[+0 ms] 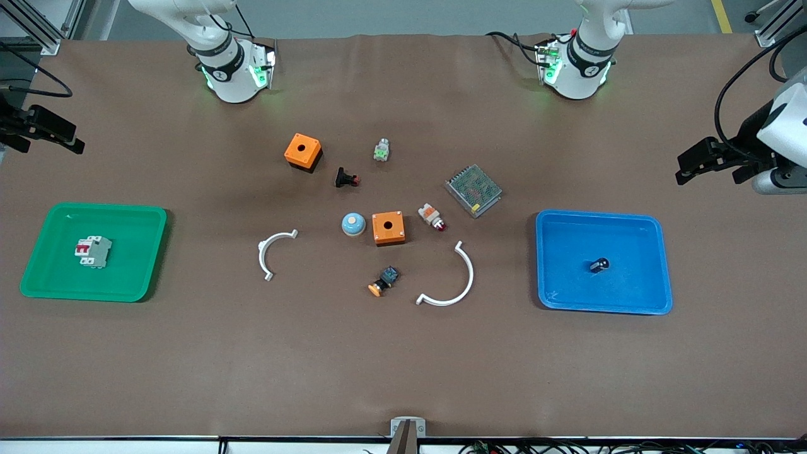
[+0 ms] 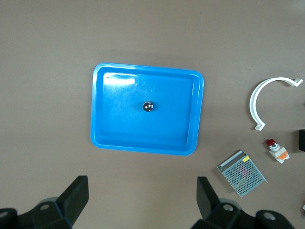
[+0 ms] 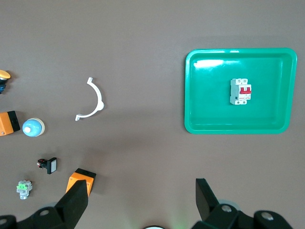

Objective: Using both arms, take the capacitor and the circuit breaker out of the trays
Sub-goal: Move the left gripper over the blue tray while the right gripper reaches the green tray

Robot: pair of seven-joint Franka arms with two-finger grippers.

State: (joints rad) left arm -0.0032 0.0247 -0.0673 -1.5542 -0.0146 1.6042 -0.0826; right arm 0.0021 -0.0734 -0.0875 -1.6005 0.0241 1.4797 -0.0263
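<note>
The capacitor point(image 1: 599, 265), a tiny black cylinder with a shiny end, lies in the blue tray point(image 1: 656, 296) at the left arm's end; it also shows in the left wrist view point(image 2: 148, 106). The breaker point(image 1: 93, 251), a light-grey block with red levers, lies in the green tray point(image 1: 38, 284) at the right arm's end; it also shows in the right wrist view point(image 3: 240, 91). My left gripper point(image 1: 706, 169) point(image 2: 142, 198) is open and empty, up over bare table beside the blue tray point(image 2: 100, 138). My right gripper point(image 1: 72, 140) point(image 3: 141, 200) is open and empty, up over bare table beside the green tray point(image 3: 190, 124).
Mid-table lie two orange boxes point(image 1: 303, 151) point(image 1: 388, 227), a black push-button point(image 1: 346, 178), a green-white button point(image 1: 381, 151), a metal mesh box point(image 1: 473, 190), an indicator lamp point(image 1: 432, 217), a blue dome point(image 1: 354, 224), an orange-capped button point(image 1: 384, 281) and two white curved clips point(image 1: 272, 252) point(image 1: 452, 280).
</note>
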